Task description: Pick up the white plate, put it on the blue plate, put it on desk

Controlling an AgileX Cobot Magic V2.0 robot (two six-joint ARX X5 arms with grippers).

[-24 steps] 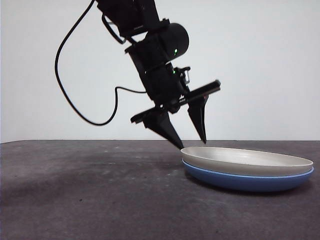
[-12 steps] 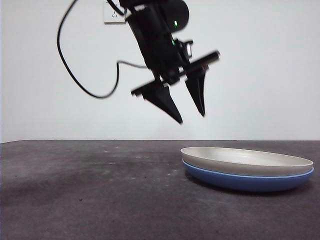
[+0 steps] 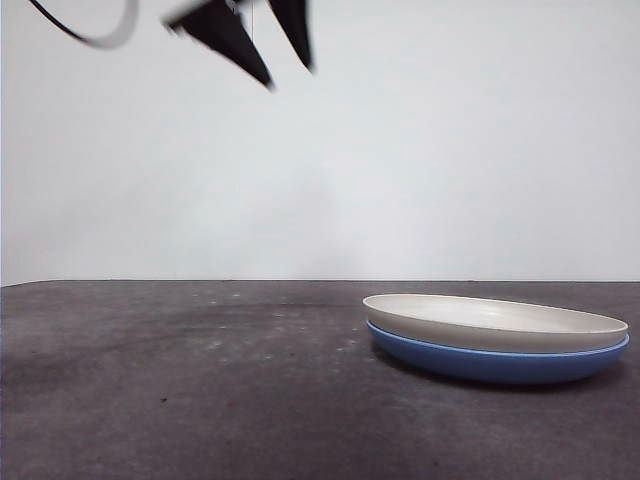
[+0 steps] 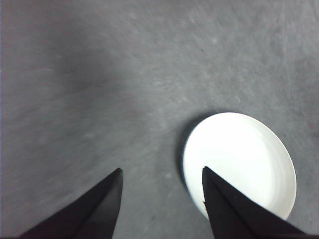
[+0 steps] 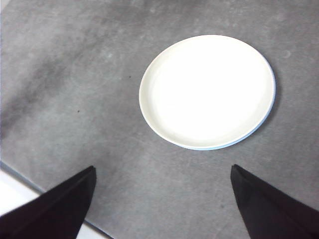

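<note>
The white plate (image 3: 495, 320) rests stacked on the blue plate (image 3: 500, 364), right of centre on the desk (image 3: 180, 380). My left gripper (image 3: 290, 77) hangs open and empty high at the upper left, well clear of the plates. Its wrist view shows its open gripper (image 4: 161, 170) with one jaw in front of the white plate (image 4: 244, 164). My right gripper (image 5: 162, 169) is open wide and empty, looking down from high on the white plate (image 5: 207, 89); only a thin sliver of the blue plate (image 5: 250, 133) shows under its rim.
The desk's edge (image 5: 30, 183) and a pale strip beyond it show in the right wrist view, on the side away from the plates. A black cable (image 3: 90, 35) loops at the top left of the front view.
The left gripper has let go at the white plate's rim and risen up and to the left, almost out of the front view. The stacked plates have stayed put.
</note>
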